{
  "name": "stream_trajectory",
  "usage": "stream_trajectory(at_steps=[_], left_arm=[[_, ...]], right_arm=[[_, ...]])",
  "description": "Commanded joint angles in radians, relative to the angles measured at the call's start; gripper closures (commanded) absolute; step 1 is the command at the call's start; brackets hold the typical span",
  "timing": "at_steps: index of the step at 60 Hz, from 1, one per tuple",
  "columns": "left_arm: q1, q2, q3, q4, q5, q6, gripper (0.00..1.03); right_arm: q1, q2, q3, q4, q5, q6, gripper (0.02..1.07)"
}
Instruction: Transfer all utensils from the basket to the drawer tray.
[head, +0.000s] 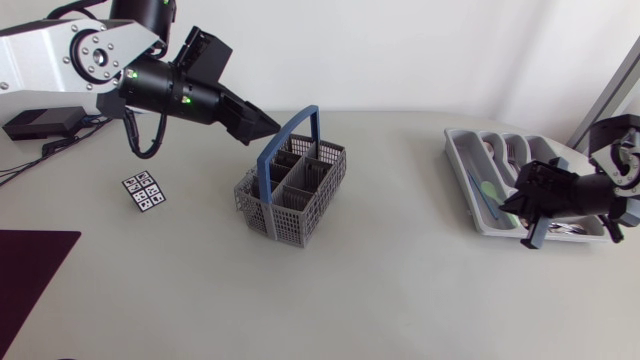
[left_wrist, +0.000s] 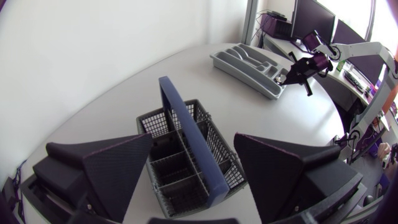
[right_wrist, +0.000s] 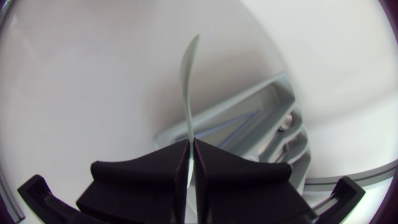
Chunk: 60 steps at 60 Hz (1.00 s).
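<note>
The grey basket (head: 292, 192) with a blue handle (head: 290, 140) stands mid-table; its compartments look empty in the left wrist view. My left gripper (head: 262, 127) hovers open just left of the handle, and the basket (left_wrist: 186, 180) lies between and ahead of its fingers (left_wrist: 118, 168). The grey drawer tray (head: 460, 150) sits at the right with several utensils in it. My right gripper (head: 527, 222) hangs at its near edge, shut on a light green spoon (right_wrist: 188, 74) that points out ahead of the gripper (right_wrist: 191, 146) beside the tray (right_wrist: 261, 99).
A small marker card (head: 143, 191) lies left of the basket. A dark mat (head: 25, 270) covers the near left corner. A black box (head: 35, 122) with cables sits at the far left, under my left arm.
</note>
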Motion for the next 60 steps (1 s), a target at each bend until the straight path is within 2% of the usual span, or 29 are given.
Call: stream_trajectory(at_steps=[1,13,25,39,42,46,48,52,56,60], left_arm=[[0.026,-0.026,-0.042,-0.014,-0.002,0.024,0.11],[0.037,-0.029,-0.068,-0.017,-0.005,0.038,0.12],[0.003,-0.036,-0.079,-0.019,-0.037,0.038,0.11],[-0.017,-0.050,-0.084,-0.042,-0.058,0.041,0.11],[-0.017,-0.053,-0.088,-0.045,-0.060,0.043,0.11],[-0.015,-0.061,-0.096,-0.053,-0.063,0.049,0.11],[-0.012,-0.066,-0.101,-0.054,-0.065,0.050,0.11],[-0.006,-0.076,-0.115,-0.059,-0.069,0.063,0.11],[-0.001,-0.086,-0.125,-0.070,-0.077,0.076,0.11],[0.011,-0.092,-0.133,-0.086,-0.078,0.090,0.11]], right_arm=[[-0.081,0.061,0.037,0.043,0.009,-0.095,1.01],[-0.216,0.188,0.071,0.197,0.037,-0.229,1.01],[-0.293,0.289,0.074,0.345,0.049,-0.319,1.01],[-0.322,0.334,0.060,0.425,0.086,-0.376,0.98],[-0.322,0.335,0.049,0.442,0.103,-0.381,0.83],[-0.318,0.335,0.034,0.451,0.131,-0.385,0.47],[-0.315,0.331,0.026,0.451,0.138,-0.385,0.37],[-0.310,0.317,0.014,0.451,0.143,-0.387,0.30],[-0.307,0.300,0.008,0.451,0.149,-0.381,0.19],[-0.302,0.268,0.005,0.445,0.151,-0.368,0.17]])
